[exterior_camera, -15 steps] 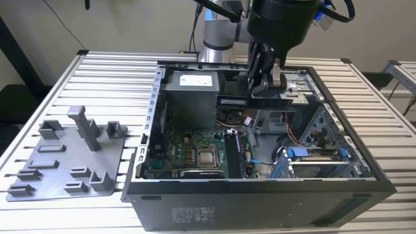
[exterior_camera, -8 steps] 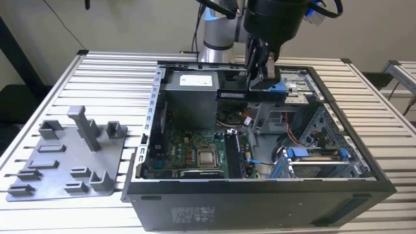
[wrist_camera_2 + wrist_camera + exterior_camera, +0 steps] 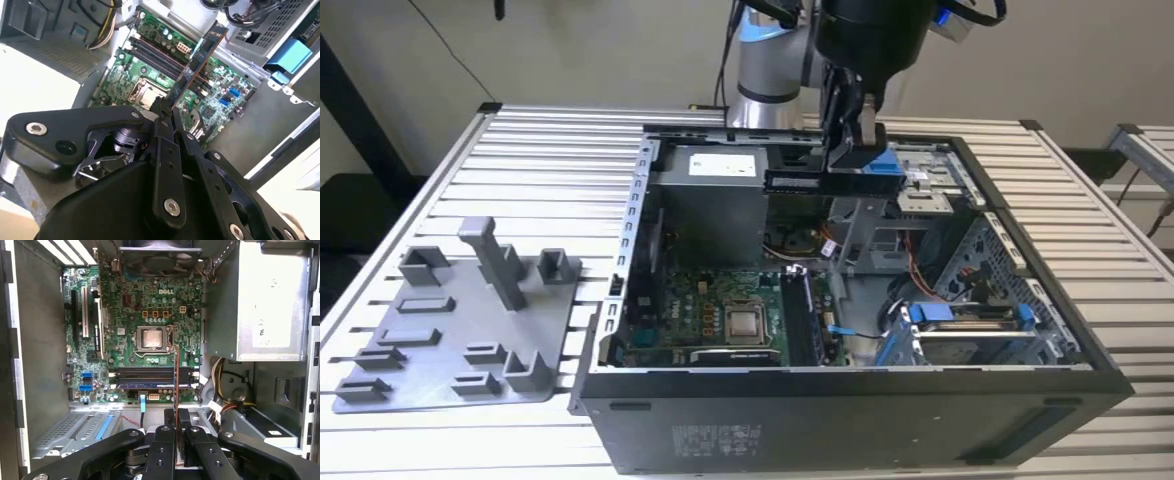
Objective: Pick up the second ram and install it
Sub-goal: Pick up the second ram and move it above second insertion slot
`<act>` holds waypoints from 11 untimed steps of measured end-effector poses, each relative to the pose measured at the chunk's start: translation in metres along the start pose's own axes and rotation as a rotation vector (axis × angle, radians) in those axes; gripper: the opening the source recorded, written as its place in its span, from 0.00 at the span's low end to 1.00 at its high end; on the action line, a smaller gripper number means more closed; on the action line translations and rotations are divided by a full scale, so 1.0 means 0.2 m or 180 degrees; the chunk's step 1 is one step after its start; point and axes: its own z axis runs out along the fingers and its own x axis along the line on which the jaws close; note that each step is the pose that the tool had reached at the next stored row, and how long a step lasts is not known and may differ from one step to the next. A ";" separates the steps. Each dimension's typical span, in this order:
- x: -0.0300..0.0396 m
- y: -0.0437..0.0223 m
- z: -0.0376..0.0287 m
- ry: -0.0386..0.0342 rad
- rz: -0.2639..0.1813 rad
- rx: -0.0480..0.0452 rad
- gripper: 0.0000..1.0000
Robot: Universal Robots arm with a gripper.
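My gripper point(image 3: 167, 107) is shut on the second ram point(image 3: 197, 62), a long, thin, dark stick that juts out from between the fingertips. In the first wrist view the ram point(image 3: 176, 377) shows edge-on as a thin line running out from the gripper point(image 3: 176, 412), crossing the memory slots point(image 3: 150, 376) on the motherboard. In the exterior view the gripper point(image 3: 847, 160) hangs over the back half of the open computer case point(image 3: 854, 400), with the ram point(image 3: 803, 182) held level well above the motherboard point(image 3: 720, 320). The ram is clear of the slots point(image 3: 160, 55).
A grey tray point(image 3: 454, 330) of holder blocks and posts lies on the slatted table at the exterior view's left. Inside the case are the power supply point(image 3: 270, 300), the processor socket point(image 3: 151, 338), cable bundles point(image 3: 220, 385) and blue drive latches point(image 3: 961, 315).
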 end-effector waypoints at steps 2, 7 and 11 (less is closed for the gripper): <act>-0.013 0.001 0.002 0.0000 0.0000 0.0000 0.14; -0.041 0.001 0.005 0.0000 0.0000 0.0000 0.14; -0.055 0.001 0.007 0.0000 -0.0004 0.0000 0.14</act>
